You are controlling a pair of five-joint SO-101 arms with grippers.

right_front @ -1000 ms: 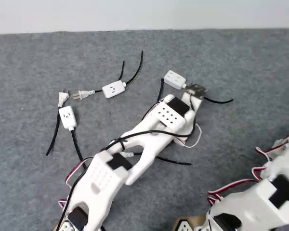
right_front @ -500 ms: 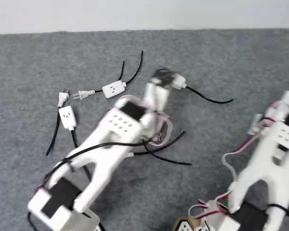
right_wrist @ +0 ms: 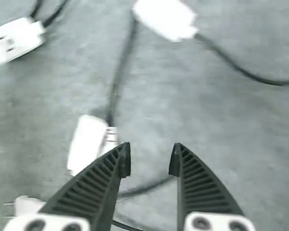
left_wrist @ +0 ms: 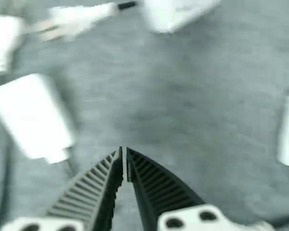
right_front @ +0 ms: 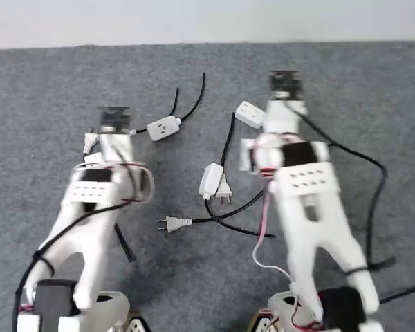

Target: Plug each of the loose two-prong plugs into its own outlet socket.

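Observation:
My left gripper [left_wrist: 124, 155] is shut and holds nothing, low over the grey mat. Close to it lies a white outlet socket [left_wrist: 31, 115], with a white two-prong plug [left_wrist: 72, 19] farther off. In the high view the left gripper [right_front: 114, 123] sits by that plug [right_front: 90, 142] and another socket [right_front: 164, 126]. My right gripper [right_wrist: 150, 155] is open and empty above a socket with a plug at its end [right_wrist: 89, 139]. That pair [right_front: 212, 181] lies mid-table, with a loose plug [right_front: 169, 223] nearer the front. The right gripper [right_front: 285, 86] is beside a fourth socket [right_front: 249, 114].
Black cords [right_front: 228, 221] run across the mat between the two arms. Another cord [right_front: 373, 180] loops past the right arm. The mat's far edge meets a pale wall [right_front: 207, 21]. The far-right mat [right_front: 387, 97] is bare.
The left arm swung from the back-centre socket to the left side. The right arm came in from the right edge to the middle. The mid-table socket and loose plug now show.

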